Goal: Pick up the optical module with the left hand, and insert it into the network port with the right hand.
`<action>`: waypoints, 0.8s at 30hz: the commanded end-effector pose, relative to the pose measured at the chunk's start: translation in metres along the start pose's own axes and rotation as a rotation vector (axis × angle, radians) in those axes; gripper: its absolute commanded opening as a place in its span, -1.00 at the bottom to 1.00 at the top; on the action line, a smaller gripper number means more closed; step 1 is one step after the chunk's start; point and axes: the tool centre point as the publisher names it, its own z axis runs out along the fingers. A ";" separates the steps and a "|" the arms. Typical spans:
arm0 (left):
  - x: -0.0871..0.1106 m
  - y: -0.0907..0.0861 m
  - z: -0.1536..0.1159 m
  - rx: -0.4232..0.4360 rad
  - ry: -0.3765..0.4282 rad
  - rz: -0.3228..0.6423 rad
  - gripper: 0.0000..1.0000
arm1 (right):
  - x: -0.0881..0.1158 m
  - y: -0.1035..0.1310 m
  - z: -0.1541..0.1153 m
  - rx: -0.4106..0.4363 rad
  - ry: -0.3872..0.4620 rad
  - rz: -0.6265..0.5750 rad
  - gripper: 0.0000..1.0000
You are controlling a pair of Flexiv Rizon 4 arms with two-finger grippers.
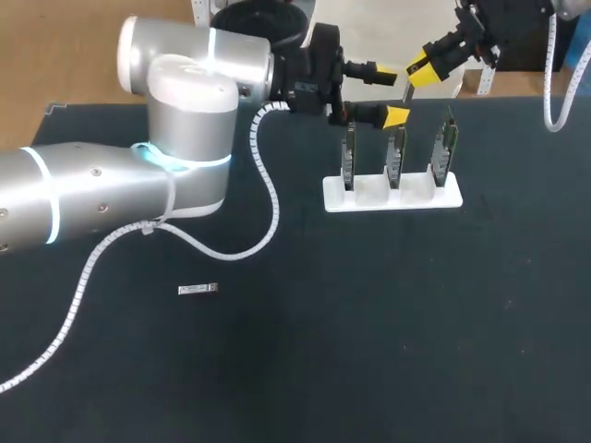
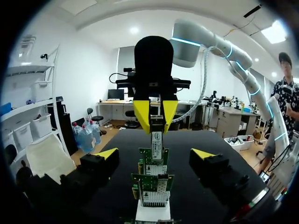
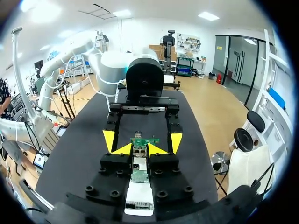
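Note:
My right gripper [image 1: 420,72] comes in from the far right and is shut on the optical module [image 1: 404,92], a thin silver stick hanging upright from its yellow tips. The module [image 2: 156,142] hangs just above the middle network card [image 1: 395,157], one of three green cards upright in a white stand [image 1: 392,196]. My left gripper [image 1: 399,92] stands open around the module, its yellow fingertips [image 2: 107,153] wide on either side and not touching it. In the right wrist view the module [image 3: 139,164] sits between the right gripper [image 3: 140,149] tips, with the open left gripper [image 3: 142,140] facing it.
A second small silver module [image 1: 198,290] lies flat on the dark table, left of the middle. The left arm's white cable [image 1: 268,198] loops over the table near the stand. The other two cards [image 1: 348,159] [image 1: 445,148] flank the middle one.

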 end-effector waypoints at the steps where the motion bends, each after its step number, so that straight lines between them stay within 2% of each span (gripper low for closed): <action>1: -0.002 -0.010 -0.009 -0.041 0.043 0.000 1.00 | 0.001 -0.001 0.000 -0.001 0.000 -0.002 -1.00; 9: 0.010 -0.005 -0.015 -0.085 0.158 0.037 1.00 | 0.000 -0.001 0.000 -0.002 0.000 -0.005 -1.00; 19: 0.022 -0.003 -0.017 -0.078 0.187 0.007 1.00 | 0.001 0.000 -0.001 0.001 0.001 -0.006 -1.00; 24: 0.026 -0.001 -0.021 -0.079 0.233 0.033 1.00 | 0.000 0.000 -0.001 0.001 0.002 -0.006 -1.00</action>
